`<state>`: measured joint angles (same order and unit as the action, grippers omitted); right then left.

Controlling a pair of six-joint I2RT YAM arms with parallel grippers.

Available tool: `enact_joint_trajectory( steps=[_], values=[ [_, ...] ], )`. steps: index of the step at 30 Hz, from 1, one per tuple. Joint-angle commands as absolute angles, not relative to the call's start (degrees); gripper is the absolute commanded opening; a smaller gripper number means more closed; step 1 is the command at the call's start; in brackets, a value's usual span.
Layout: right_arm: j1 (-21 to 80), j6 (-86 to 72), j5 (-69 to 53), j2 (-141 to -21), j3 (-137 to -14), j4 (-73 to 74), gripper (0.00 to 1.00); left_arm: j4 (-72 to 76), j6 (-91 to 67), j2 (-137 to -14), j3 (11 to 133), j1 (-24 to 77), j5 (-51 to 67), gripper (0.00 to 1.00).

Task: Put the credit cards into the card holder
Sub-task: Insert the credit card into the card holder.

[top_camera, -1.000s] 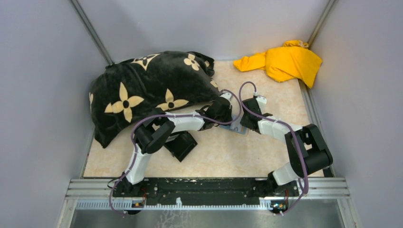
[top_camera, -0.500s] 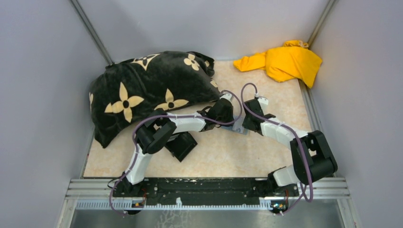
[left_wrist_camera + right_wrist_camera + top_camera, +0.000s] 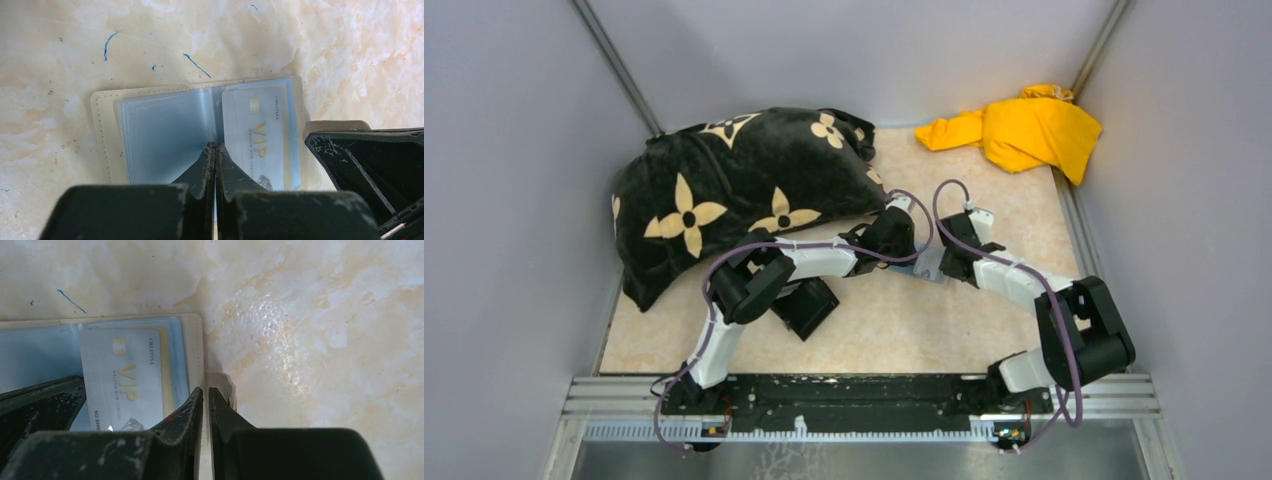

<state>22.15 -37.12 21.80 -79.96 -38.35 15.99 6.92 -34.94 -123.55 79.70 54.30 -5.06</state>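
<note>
**Card holder lying open between both grippers**

Top view: the holder is lying at the frame's centre on the table, with the left gripper and right gripper meeting over it.

Left wrist: the left gripper is sitting fully closed, holding nothing, with its tips on the holder's centre fold. A pale card is sitting in the right sleeve.

Right wrist: the right gripper is resting at the holder's right edge beside the tab, jaws nearly together with a thin slit. Whether they are pinching anything, I cannot tell.
</note>
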Motion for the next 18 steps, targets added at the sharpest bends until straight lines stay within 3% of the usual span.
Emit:
enact_joint_trajectory(
  steps=[1, 18],
  values=[
    [21.3, -37.1, 23.9, -78.5, -37.8, 15.5, 0.10, 1.7, -35.2, -126.4, 79.8, 55.1, -4.2, 0.00],
    [20.7, -36.9, 21.4, -81.6, -36.9, 13.4, 0.10, 1.0, -35.1, -125.9, 80.0, 55.2, -3.3, 0.00]
  ],
)
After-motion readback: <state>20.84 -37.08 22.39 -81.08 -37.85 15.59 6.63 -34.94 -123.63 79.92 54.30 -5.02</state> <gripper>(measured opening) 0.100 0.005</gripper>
